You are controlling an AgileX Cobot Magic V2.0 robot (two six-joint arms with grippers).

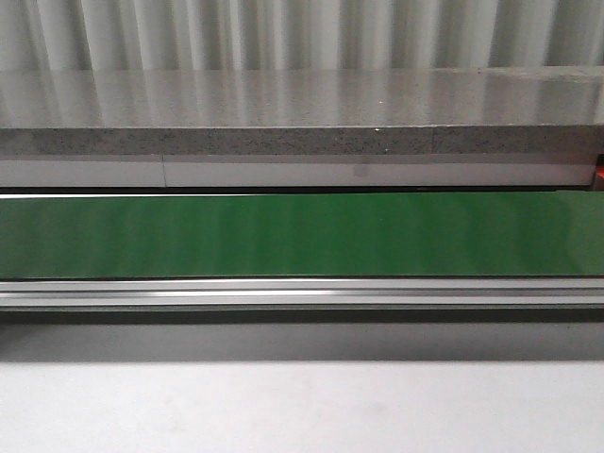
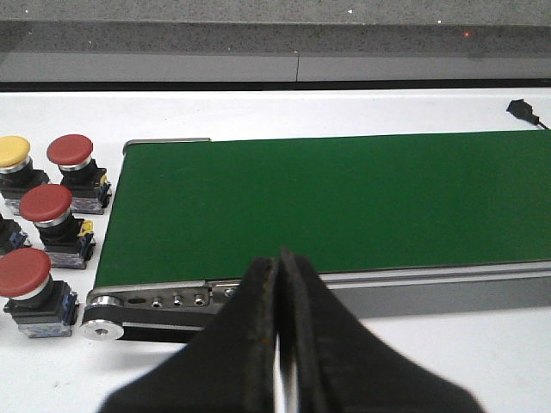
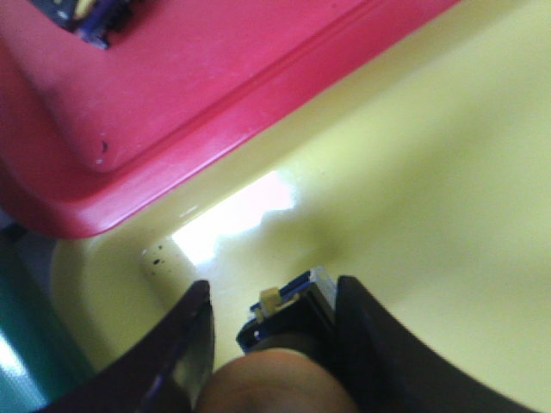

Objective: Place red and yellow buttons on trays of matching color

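One button (image 3: 288, 323) sits between the parted right claw (image 3: 271, 331) fingers.

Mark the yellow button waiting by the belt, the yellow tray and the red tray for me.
yellow button (image 2: 14, 151): left wrist view, on its yellow cap.
yellow tray (image 3: 430, 172): right wrist view, on its bare floor.
red tray (image 3: 185, 73): right wrist view, on its floor near the raised rim.

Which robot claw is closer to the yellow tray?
The right claw. It hangs just above the yellow tray, with a button between its fingers. The left claw is over by the green belt, and no yellow tray shows there.
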